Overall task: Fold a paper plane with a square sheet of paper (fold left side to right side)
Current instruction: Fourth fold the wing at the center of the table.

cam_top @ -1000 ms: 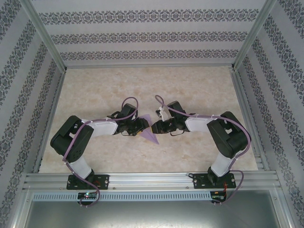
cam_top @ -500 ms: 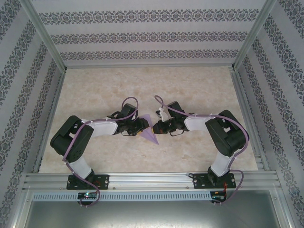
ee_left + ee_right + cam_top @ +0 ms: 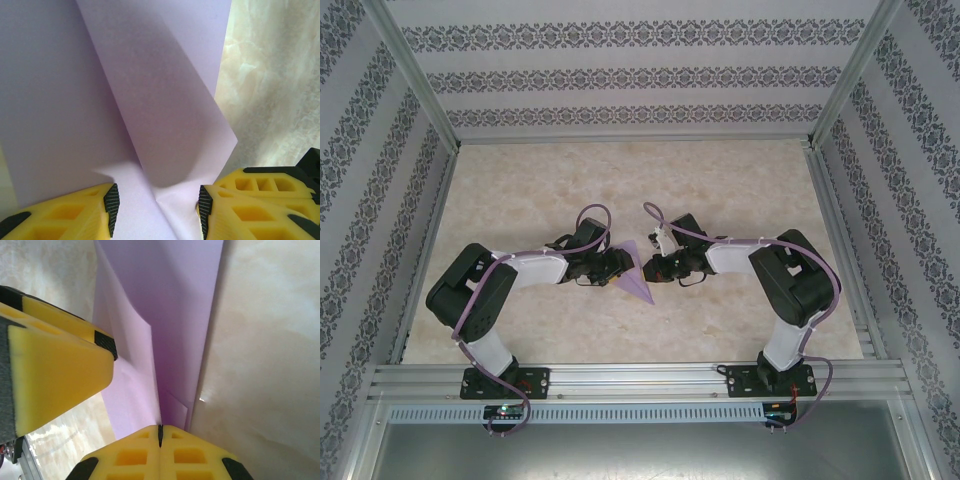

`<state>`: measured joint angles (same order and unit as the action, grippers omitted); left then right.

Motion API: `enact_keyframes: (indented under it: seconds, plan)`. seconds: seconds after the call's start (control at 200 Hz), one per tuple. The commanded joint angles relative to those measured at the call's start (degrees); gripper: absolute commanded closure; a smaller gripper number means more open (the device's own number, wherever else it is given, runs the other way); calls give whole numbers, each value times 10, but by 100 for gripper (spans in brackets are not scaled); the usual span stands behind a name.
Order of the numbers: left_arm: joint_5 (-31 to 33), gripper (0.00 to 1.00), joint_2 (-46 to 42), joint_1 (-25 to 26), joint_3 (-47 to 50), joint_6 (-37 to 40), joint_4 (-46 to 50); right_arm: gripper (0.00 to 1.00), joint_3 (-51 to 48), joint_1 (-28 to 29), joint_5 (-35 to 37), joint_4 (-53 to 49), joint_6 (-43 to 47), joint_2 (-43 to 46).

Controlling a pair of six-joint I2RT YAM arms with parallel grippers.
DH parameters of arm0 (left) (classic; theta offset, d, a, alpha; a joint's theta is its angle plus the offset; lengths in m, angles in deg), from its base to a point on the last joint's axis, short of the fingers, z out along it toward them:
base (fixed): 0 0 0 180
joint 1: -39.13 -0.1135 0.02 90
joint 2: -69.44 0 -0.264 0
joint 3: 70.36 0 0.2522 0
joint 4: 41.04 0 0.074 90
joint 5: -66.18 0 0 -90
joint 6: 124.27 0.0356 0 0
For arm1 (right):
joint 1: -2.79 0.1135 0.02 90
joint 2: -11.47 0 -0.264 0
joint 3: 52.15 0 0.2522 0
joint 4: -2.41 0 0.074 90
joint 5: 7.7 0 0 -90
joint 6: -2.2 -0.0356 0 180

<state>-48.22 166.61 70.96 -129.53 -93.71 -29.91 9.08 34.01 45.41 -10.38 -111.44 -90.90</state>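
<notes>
The paper plane [image 3: 637, 274], centre frame, looks nearly folded: right fingers [image 3: 125, 457] pinch its crease tight, left fingers [image 3: 65, 215] straddle it half-spread; final creasing seems left.

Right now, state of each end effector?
Left end effector: open, straddling the lilac-purple folded paper plane, not clamping it.
Right end effector: shut, apparently pinching that plane's edge.

Lab test cell: aluminium frame [image 3: 640, 378], patterned walls [image 3: 640, 75].
</notes>
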Motion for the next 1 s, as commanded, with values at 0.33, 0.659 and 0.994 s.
enact_keyframes:
  seconds: [0.33,0.659,0.994]
  plan:
    - [6,50,8,3,-13,-2,26,100,7,-6,20,-19,20,-3]
    - [5,50,5,3,-11,-2,25,100,13,-6,34,-36,26,-12]
    - [-1,50,-7,3,-18,6,31,100,23,2,36,-54,37,-17]
